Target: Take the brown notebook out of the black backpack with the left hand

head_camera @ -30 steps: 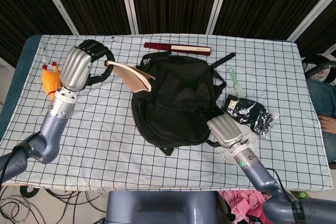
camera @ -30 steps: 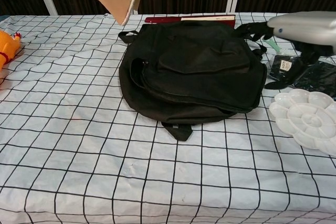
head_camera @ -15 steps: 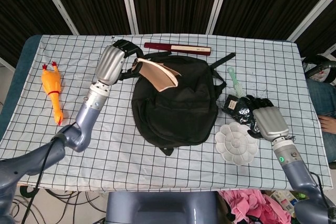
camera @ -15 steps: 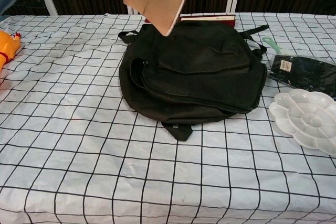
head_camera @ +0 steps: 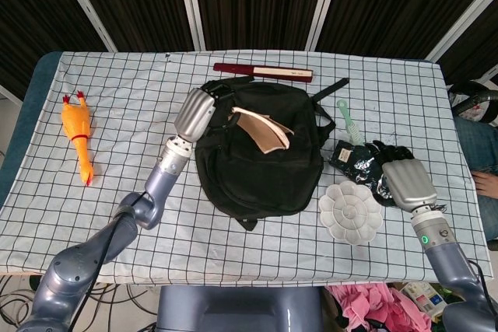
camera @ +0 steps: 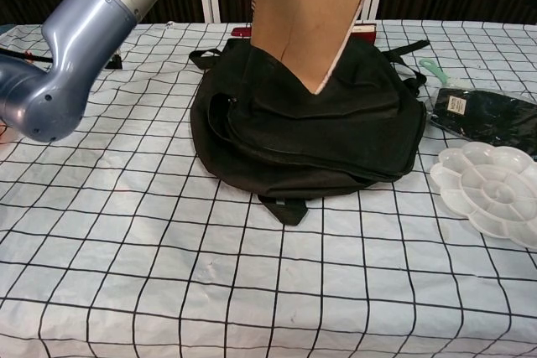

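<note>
head view: white palette (head_camera: 350, 213) beside backpack (head_camera: 261, 176), a little apart from right hand (head_camera: 405, 183).

The black backpack (head_camera: 261, 153) is soft matt cloth, creased and slack, with woven webbing straps (head_camera: 333, 88). The brown notebook (head_camera: 264, 128) has a smooth matt tan cover that looks like leather or card, with a pale paper edge along one side in the chest view. The left hand (head_camera: 199, 111) wears a smooth, silvery metallic-looking shell with a dull sheen, and the right hand (head_camera: 406, 183) has the same finish; the arm (camera: 75, 35) is glossy blue-grey. A thin checked cloth, lightly wrinkled, covers the desk (head_camera: 166, 246). The white palette (head_camera: 351, 213) is glossy plastic. The chicken toy (head_camera: 76, 131) looks rubbery. The black packet (head_camera: 366, 161) is wrapped in shiny film.
</note>
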You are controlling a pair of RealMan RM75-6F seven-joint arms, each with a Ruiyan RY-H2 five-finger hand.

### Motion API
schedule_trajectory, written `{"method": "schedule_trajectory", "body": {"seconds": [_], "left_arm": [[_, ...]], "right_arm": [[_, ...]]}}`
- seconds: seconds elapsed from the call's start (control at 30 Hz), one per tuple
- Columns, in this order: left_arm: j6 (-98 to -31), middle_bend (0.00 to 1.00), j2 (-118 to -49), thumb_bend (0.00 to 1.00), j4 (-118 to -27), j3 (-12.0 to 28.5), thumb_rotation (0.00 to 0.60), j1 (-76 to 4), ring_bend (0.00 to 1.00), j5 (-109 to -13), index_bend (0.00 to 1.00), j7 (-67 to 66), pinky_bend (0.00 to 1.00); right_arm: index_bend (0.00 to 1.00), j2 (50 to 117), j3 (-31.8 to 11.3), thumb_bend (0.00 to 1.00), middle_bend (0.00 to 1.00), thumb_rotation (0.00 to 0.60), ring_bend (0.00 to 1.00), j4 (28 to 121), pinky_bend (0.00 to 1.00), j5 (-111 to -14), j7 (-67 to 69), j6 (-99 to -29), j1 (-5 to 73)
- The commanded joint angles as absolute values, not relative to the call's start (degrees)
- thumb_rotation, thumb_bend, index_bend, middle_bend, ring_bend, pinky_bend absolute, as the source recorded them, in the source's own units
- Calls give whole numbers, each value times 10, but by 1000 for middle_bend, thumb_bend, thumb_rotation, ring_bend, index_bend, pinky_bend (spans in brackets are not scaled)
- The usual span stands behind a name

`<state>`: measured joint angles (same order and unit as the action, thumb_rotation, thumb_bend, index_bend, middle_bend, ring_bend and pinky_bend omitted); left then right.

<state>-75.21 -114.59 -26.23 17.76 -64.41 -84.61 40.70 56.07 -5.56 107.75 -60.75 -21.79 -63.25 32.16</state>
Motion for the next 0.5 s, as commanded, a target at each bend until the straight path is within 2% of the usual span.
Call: {"method": "schedule_trajectory", "body": {"seconds": [0.03,0.13,0.2,0.3,0.37,0.5], "left_arm": [[-780,647,-1152,478,-257,146,600,-617,363,-865,572,434,366],[-795,623,-1144,442,-264,113,600,-588,341,-885,556,454,350],[-804,582,-1123,376,-276,63,600,-557,306,-920,526,459,316],[-798,465,-1080,212,-316,29,600,-536,202,-940,429,460,204],[-783,352,-1032,108,-365,10,600,-525,107,-948,341,462,107],[-747,220,-909,58,-511,-21,600,-510,14,-956,244,459,22]], "right_arm": [[58,563,-56,157,56,600,113,1079,129,-608,-222,-632,322],[58,568,-57,157,56,600,113,1082,129,-608,-230,-633,323],[58,574,-58,157,56,600,113,1085,129,-606,-239,-633,325],[57,579,-60,157,56,600,113,1089,129,-601,-249,-635,327],[57,582,-60,157,56,600,113,1090,129,-600,-257,-639,326],[57,584,-63,159,57,600,113,1093,129,-594,-261,-644,325]]}}
